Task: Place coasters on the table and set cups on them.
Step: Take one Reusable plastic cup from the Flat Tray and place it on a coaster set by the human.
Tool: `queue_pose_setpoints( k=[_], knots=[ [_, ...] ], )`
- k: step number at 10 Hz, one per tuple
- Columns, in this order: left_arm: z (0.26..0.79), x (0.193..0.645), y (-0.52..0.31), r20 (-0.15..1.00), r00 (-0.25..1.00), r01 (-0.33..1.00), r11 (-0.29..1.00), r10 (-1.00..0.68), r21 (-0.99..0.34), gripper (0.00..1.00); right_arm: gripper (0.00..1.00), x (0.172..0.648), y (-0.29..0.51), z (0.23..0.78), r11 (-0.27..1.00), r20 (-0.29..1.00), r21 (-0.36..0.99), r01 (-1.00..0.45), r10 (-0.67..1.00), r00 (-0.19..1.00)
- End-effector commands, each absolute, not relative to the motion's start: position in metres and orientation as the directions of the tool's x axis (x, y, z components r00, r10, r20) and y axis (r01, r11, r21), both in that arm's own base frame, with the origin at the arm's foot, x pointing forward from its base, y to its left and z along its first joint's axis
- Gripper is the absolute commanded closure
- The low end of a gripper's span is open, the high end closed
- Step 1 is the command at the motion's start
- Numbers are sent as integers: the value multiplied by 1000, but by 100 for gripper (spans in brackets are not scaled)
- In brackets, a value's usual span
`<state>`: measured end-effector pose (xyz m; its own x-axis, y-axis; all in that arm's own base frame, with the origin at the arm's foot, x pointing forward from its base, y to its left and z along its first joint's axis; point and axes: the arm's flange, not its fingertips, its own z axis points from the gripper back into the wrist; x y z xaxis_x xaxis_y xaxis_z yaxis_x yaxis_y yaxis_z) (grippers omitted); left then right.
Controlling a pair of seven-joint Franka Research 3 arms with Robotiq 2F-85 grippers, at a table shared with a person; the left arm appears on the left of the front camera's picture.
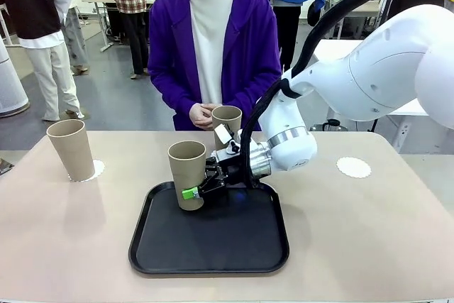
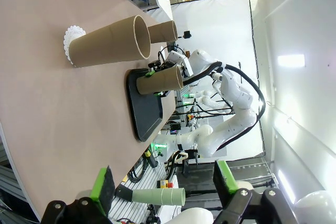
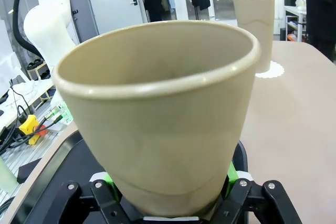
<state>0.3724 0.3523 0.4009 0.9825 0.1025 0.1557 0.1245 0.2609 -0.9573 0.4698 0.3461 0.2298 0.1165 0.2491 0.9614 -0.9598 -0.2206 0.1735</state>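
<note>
The beige worktop is carrying a black tray, kept central as the pick-up spot. One cup is already sitting on its coaster at left; another coaster is waiting bare at right. The right gripper is clamping the tray's cup low between its jaws, probably for stability. The left gripper is hanging with jaws apart.
</note>
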Motion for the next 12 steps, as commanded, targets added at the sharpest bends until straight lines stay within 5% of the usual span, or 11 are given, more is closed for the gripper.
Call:
queue_pose_setpoints(
  k=[1, 7, 12],
  knots=[
    [402, 372, 352, 149, 983, 116, 266, 105, -957, 0, 100, 458, 335, 252, -173, 946, 196, -965, 294, 139],
    [402, 372, 352, 149, 983, 116, 266, 105, -957, 0, 100, 415, 271, 402, -13, 945, 124, -992, 305, 114],
    [402, 372, 352, 149, 983, 116, 266, 105, -957, 0, 100, 389, 239, 467, 65, 956, 52, -997, 284, 68]
  ],
)
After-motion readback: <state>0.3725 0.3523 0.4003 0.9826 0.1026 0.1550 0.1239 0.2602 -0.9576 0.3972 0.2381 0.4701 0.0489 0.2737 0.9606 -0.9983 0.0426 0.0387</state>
